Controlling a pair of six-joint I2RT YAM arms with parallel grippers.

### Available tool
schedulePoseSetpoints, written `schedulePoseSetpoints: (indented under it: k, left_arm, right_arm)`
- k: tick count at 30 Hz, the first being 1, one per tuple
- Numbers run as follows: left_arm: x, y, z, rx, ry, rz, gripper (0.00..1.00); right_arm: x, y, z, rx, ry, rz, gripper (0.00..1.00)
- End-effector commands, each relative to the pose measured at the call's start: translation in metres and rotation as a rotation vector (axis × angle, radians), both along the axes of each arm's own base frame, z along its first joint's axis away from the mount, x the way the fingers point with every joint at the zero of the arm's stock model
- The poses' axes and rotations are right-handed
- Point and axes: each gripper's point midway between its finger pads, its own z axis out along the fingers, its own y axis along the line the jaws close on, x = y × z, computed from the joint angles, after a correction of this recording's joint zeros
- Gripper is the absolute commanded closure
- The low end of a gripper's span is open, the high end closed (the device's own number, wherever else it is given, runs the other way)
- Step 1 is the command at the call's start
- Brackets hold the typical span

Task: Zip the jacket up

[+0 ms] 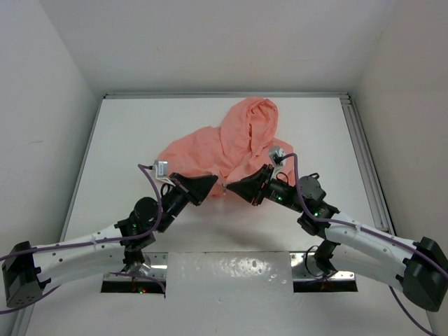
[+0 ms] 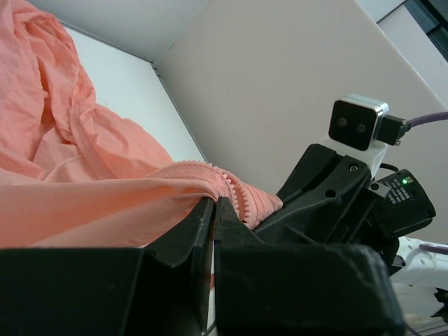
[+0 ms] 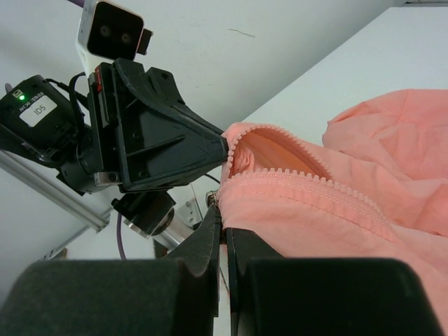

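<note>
The salmon-pink jacket (image 1: 231, 143) lies crumpled mid-table, its hood at the back. My left gripper (image 1: 213, 185) is shut on the jacket's near hem at the zipper edge; in the left wrist view its tips (image 2: 215, 203) pinch fabric beside the pink zipper teeth (image 2: 234, 189). My right gripper (image 1: 231, 187) faces it, nearly touching, and is shut on the other zipper edge; in the right wrist view its tips (image 3: 222, 213) clamp the hem under a row of zipper teeth (image 3: 308, 180), with a small metal piece (image 3: 211, 199) at the tip. The zipper is open there.
White walls close in the table at left, back and right. A metal rail (image 1: 367, 161) runs along the right edge. A foil-like plate (image 1: 231, 269) lies between the arm bases at the near edge.
</note>
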Motion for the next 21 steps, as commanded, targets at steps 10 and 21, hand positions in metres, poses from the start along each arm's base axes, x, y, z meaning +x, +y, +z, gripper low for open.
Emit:
schedulePoseSetpoints:
  k: [10,21]
  left_arm:
    - [-0.0022,0.0015,0.0139,-0.048,-0.043,-0.013,1.0]
    - [-0.0013,0.0044,0.0137,-0.05,-0.046,0.0,1.0]
  right_arm:
    - [0.0082,-0.0052,0.016,0.037,-0.043,-0.052,1.0]
    - [0.0074,-0.0045,0.0127,0.025,-0.03,-0.046,1.0]
